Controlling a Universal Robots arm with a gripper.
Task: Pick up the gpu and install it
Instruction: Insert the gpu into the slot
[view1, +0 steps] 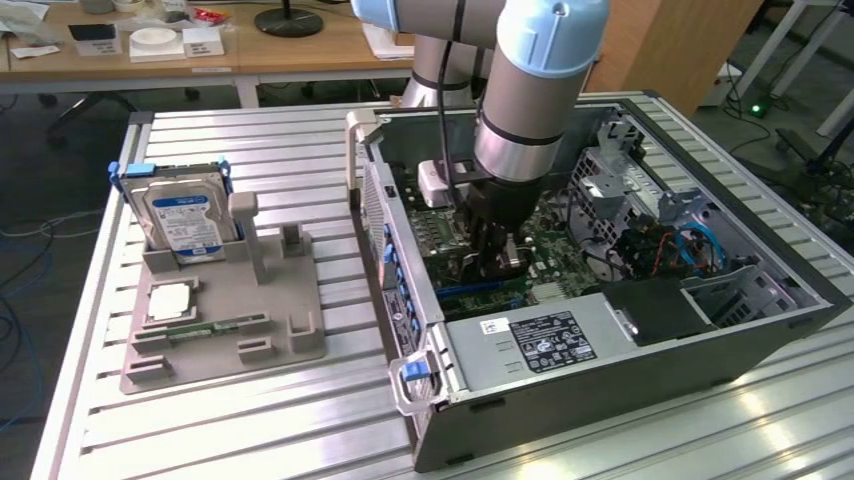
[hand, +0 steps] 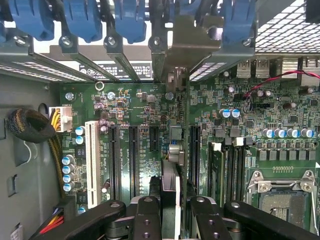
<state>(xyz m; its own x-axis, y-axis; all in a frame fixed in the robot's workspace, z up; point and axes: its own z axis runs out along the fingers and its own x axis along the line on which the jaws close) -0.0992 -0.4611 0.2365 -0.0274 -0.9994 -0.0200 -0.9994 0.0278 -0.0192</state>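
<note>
Black jointed gripper (hand: 170, 212) fingers clamp the gpu (hand: 172, 150), a thin dark card seen edge-on, its silvery bracket up among blue plastic slot latches (hand: 82, 20). The card stands upright over the green motherboard (hand: 280, 115) between black slots; whether it is seated is unclear. Open computer case (view1: 747, 350) walls crowd close.

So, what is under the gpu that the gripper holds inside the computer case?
Under the gpu, held edge-on by the gripper, lies the green motherboard with its black slots. The slot directly beneath the card is covered by it.
</note>
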